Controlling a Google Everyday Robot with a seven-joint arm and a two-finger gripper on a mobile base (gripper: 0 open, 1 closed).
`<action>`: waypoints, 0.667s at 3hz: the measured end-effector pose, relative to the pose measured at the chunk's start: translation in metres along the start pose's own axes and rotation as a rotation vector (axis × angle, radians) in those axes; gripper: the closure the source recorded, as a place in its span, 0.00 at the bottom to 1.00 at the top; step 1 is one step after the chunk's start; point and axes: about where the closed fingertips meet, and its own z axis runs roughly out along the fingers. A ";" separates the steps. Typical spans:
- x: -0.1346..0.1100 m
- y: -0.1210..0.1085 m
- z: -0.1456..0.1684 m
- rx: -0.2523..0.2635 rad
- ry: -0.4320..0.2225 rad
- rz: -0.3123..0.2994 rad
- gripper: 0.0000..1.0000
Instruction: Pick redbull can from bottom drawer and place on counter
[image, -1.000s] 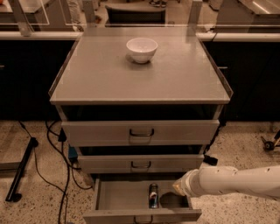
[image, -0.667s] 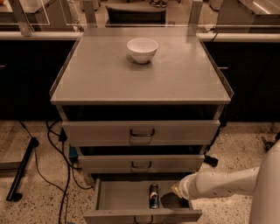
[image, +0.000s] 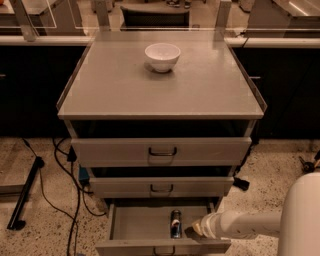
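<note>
counter: broad flat grey cabinet top (image: 200, 95), far of the drawer.
drawer: shallow grey metal bottom drawer (image: 140, 225), open, nearest.
gripper: pale arm's two-finger gripper (image: 192, 232), in the drawer, just right of the can.
can: slim dark blue-and-silver redbull can (image: 175, 223), mid-drawer, axis reads near-far.
hidden: jaw opening cannot tell; can upright or lying unclear.
</note>
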 end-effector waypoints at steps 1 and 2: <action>-0.001 0.000 -0.001 0.001 0.000 -0.002 1.00; 0.004 -0.007 0.011 0.010 0.012 0.007 1.00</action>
